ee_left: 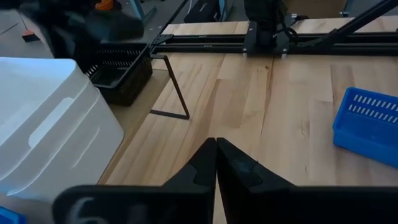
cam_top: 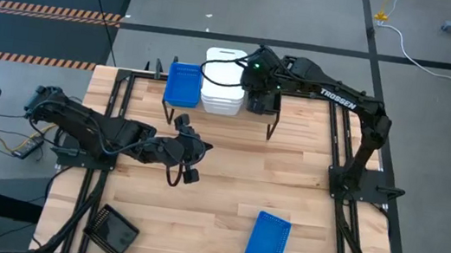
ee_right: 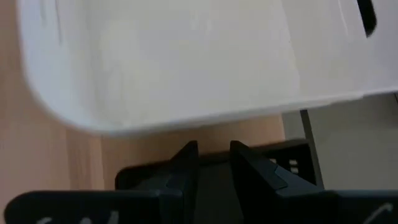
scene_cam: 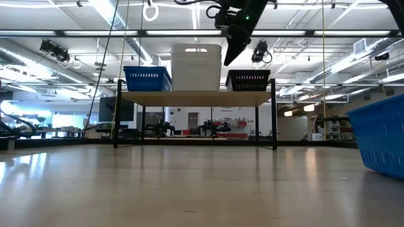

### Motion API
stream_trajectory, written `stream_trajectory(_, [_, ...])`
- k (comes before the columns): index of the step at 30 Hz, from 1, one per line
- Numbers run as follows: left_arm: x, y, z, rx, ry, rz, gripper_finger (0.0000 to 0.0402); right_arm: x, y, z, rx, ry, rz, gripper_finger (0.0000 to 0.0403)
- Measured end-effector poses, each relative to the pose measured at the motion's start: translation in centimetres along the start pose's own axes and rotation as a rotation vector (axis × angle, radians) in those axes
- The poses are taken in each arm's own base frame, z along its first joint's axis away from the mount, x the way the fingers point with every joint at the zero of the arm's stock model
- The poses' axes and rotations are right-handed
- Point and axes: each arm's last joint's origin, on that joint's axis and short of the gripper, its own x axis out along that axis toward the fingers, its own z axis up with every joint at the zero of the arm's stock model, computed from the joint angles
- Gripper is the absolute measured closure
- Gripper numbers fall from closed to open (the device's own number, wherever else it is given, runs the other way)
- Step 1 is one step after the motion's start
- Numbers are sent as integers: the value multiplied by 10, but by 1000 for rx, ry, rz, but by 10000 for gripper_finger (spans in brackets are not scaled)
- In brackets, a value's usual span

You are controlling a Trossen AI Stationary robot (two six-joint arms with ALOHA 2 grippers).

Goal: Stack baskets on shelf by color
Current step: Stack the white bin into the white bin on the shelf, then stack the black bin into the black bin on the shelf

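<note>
A large workshop with strip lights and metal racking lies beyond the pale wooden bench (cam_top: 217,187). At the bench's far edge stands the shelf (scene_cam: 196,98), carrying from left to right a blue basket (scene_cam: 147,78), a tall white stack (scene_cam: 196,66) and a black basket (scene_cam: 249,80).

The right hand (cam_top: 258,91) hovers over the black basket at the shelf's right end; its fingers are a little apart, with nothing visibly between them, in the right wrist view just above that basket's rim. The left hand (cam_top: 189,158), its fingers together and empty, waits over the middle of the bench.

Two baskets remain on the bench: a loose blue one (cam_top: 268,237) near the front edge, right of centre, and a loose black one (cam_top: 112,230) at the front left corner.

These look like thin moulded plastic bins: light, fairly stiff, smooth and likely a bit slippery. Pinching one wall at the rim seems the best hold; the slotted black sides may flex. Lowered level, each should nest onto its own colour; tilted, it may snag.
</note>
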Motion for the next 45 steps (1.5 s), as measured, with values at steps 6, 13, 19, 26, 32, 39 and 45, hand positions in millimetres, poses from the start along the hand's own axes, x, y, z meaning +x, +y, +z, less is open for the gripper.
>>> stream_trajectory(6, [0,1,-1,8,12,4,387,-29,1,-10,83,0,56,302])
stream_trajectory(13, [0,0,-1,5,6,3,383,-47,32,-18,146,117,162,302])
stream_trajectory(19, [7,-5,-5,1,47,-35,383,-33,95,-26,11,226,277,302])
stream_trajectory(26, [1,-23,-32,-115,370,-340,356,-17,171,-39,-144,193,368,302])
stream_trajectory(32, [-22,-39,-58,-304,645,-256,338,4,222,-53,-209,18,508,302])
stream_trajectory(39, [-51,-64,-77,-612,926,-201,345,26,257,-79,-232,-68,578,302])
stream_trajectory(45, [-74,-91,-92,-809,1107,-133,347,43,276,-109,-222,-76,596,302])
